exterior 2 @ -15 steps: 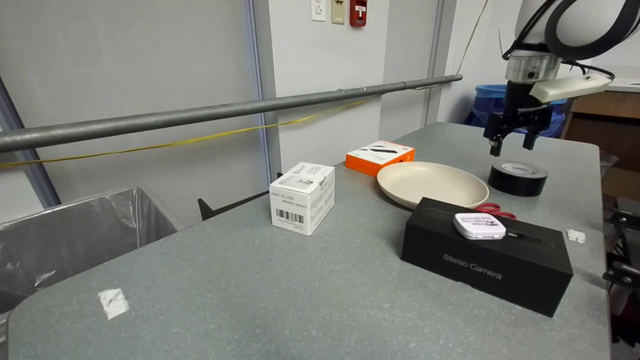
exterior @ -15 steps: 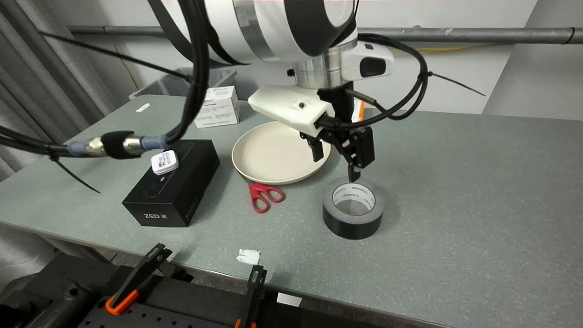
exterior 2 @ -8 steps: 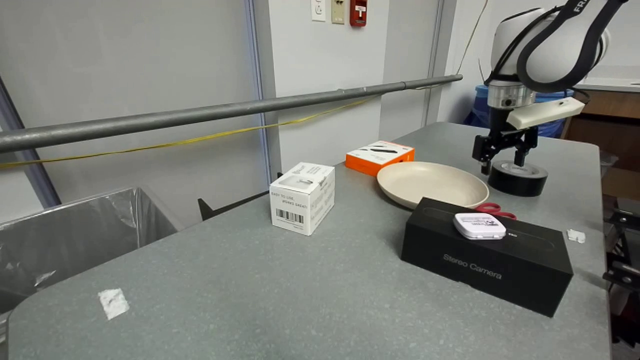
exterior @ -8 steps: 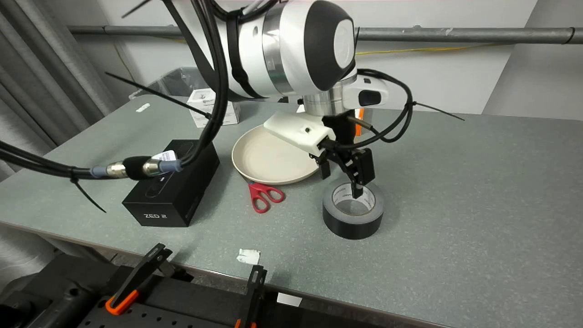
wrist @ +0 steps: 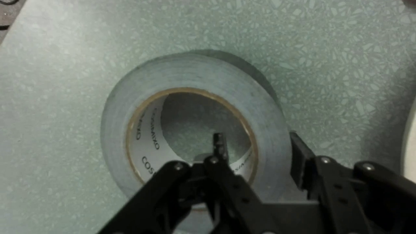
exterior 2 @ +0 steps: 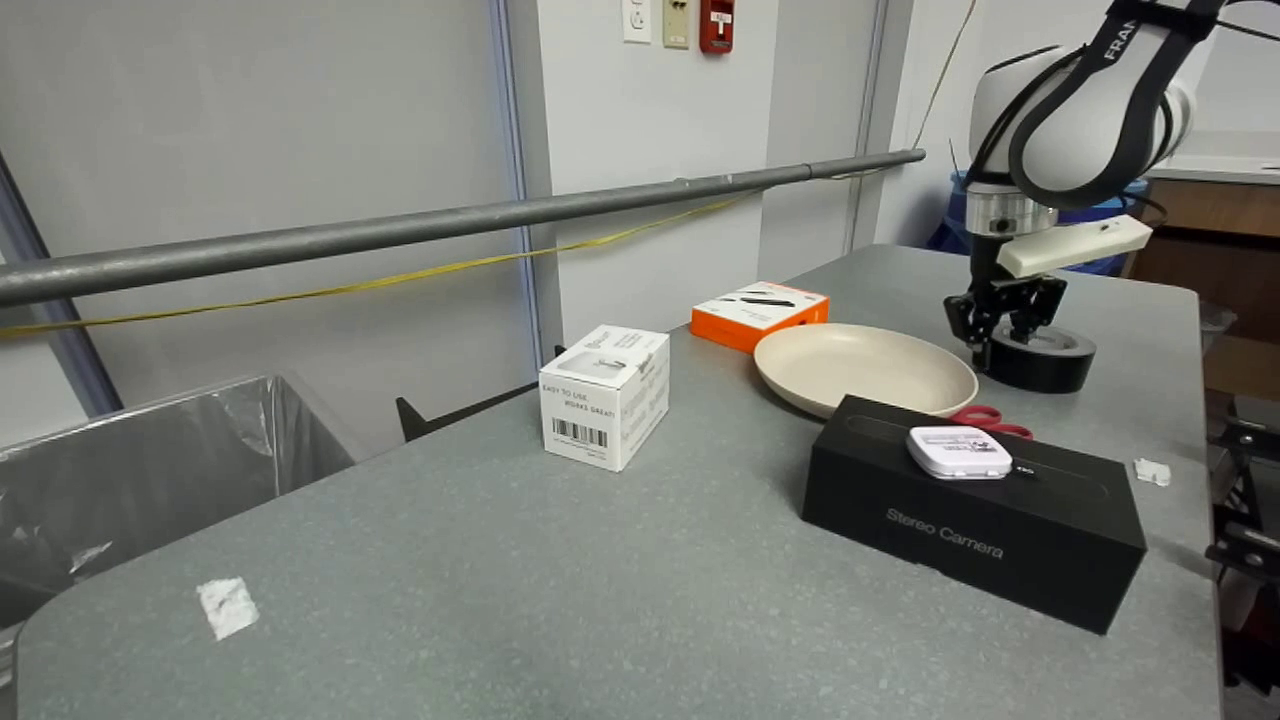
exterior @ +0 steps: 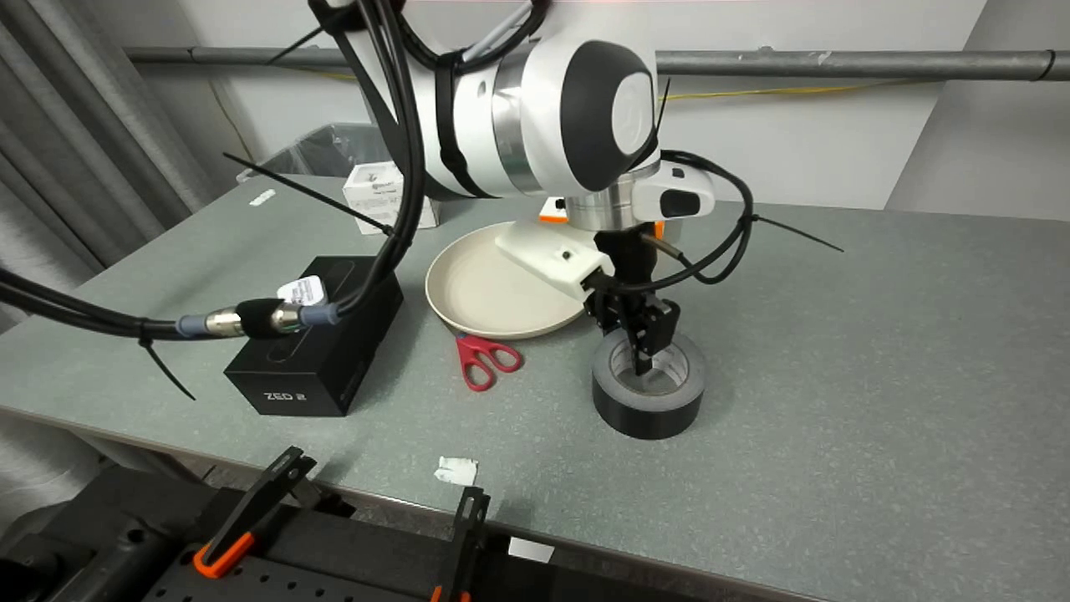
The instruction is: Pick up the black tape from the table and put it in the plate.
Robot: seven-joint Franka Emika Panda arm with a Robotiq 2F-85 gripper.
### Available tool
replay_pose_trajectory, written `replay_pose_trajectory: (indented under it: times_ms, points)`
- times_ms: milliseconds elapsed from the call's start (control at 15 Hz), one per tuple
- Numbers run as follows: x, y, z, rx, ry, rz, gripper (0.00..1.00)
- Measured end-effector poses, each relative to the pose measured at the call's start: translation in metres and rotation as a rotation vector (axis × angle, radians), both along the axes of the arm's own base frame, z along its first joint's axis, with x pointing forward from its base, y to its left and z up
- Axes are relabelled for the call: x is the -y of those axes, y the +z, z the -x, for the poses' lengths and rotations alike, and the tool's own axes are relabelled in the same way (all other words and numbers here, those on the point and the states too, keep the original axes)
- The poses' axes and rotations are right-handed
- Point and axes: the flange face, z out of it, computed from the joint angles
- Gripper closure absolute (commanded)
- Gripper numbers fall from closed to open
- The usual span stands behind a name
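The black tape (exterior: 648, 418) lies flat on the grey speckled table (exterior: 853, 401), its printed white core facing up. My gripper (wrist: 256, 136) straddles the tape's ring wall on the side toward the plate. In the wrist view one finger (wrist: 220, 146) reaches down into the hollow centre, with space between it and the core. The other finger (wrist: 298, 162) stands at the outer side, close against it or touching; I cannot tell which. The jaws are partly open. The cream plate (exterior: 501, 288) sits beside the tape, holding nothing; its rim (wrist: 410, 152) edges into the wrist view.
Red scissors (exterior: 485, 359) lie by the plate's near rim. A black box (exterior 2: 960, 530) with a small white case (exterior 2: 958, 452) on top stands near the plate. A white box (exterior 2: 600, 400) and an orange-sided box (exterior 2: 760, 312) stand farther along the table.
My gripper has come down from above the tape until its fingers stand either side of the ring wall. Its jaws have drawn closer together. Tape and plate have not moved.
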Motion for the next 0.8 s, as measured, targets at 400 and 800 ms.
replay_pose_trajectory:
  times_ms: [400,800]
  points:
    - [0.021,0.028,-0.004,0.059,-0.046,0.011,0.93]
    - [0.009,0.082,-0.011,0.155,0.019,0.003,0.93]
